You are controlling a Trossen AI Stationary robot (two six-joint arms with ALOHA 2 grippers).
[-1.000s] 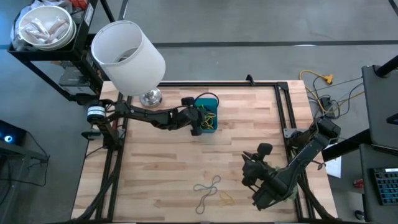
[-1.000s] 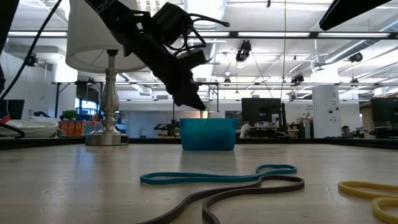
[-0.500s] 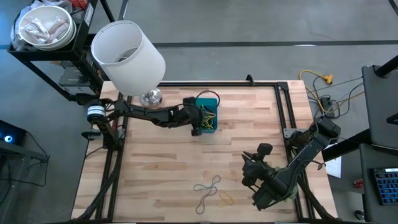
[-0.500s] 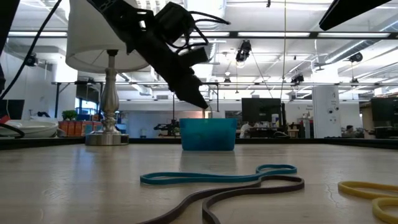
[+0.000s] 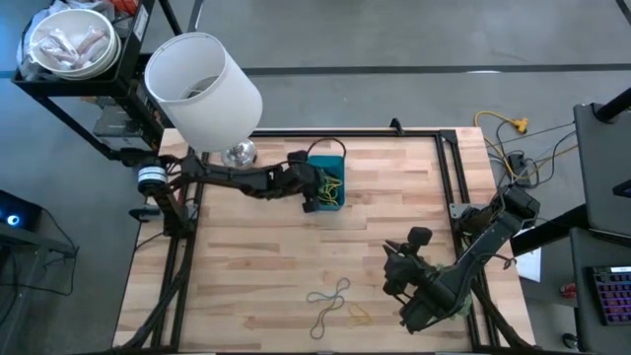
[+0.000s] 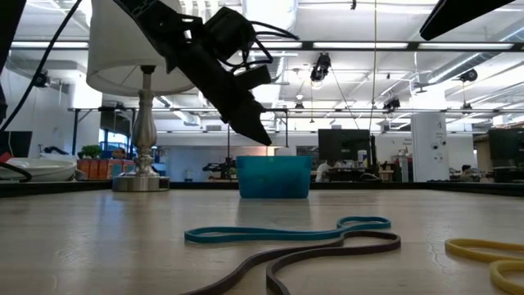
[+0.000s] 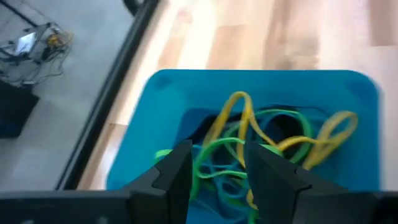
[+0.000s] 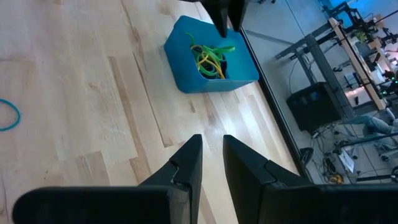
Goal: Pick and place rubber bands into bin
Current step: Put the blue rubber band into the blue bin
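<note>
A: Blue bin (image 5: pixel 329 183), far table edge, is heaped with green and yellow rubber bands (image 7: pixel 261 146); three more (image 5: pixel 335 304) are left near the front.

B: The left gripper (image 5: pixel 314 189) is held over it, jaws narrowly parted, empty, seemingly after release. The right gripper (image 5: pixel 406 296) is parked nearby, slightly parted.

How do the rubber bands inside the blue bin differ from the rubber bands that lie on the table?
The rubber bands in the blue plastic bin form a tangled green and yellow heap; the bands on the wooden table lie flat and spread out. The left gripper hovers open over the binned ones, while the right gripper is near the table ones. Both are thin loops.
</note>
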